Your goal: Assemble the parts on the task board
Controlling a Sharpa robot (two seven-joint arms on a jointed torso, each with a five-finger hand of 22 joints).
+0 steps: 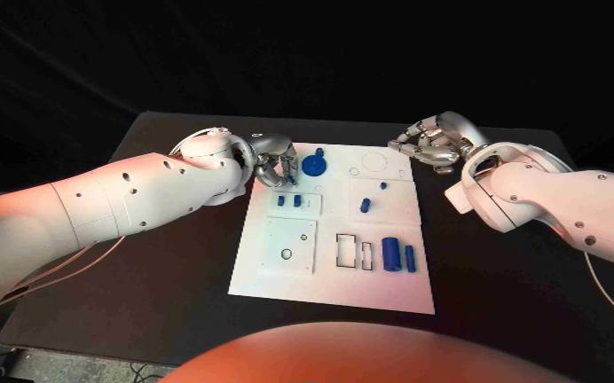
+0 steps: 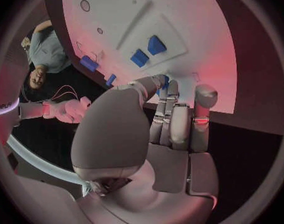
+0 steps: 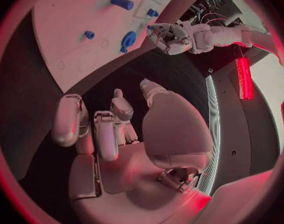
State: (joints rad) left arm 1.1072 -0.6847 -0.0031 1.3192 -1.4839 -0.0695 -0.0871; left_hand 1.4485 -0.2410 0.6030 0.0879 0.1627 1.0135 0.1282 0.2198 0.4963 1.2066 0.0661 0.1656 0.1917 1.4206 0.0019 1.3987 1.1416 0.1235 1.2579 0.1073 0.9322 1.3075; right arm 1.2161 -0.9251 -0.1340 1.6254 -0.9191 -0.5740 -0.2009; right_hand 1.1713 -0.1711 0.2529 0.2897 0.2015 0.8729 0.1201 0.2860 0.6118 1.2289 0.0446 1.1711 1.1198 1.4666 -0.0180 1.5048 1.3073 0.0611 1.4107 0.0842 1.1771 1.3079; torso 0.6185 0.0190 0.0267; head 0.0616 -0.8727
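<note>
Left hand (image 1: 272, 163) over task board (image 1: 320, 281)

white arms with small dark screw holes; silver segmented hands (image 1: 274, 162) (image 1: 429, 142).

I see a black table (image 1: 167, 294) with a flat, dull top. Behind it the room is all dark, like a black curtain. Warm red and pink light falls over the near side. In the right wrist view I see 1 glowing red strip light (image 3: 243, 77) beside a pale panel.
</note>
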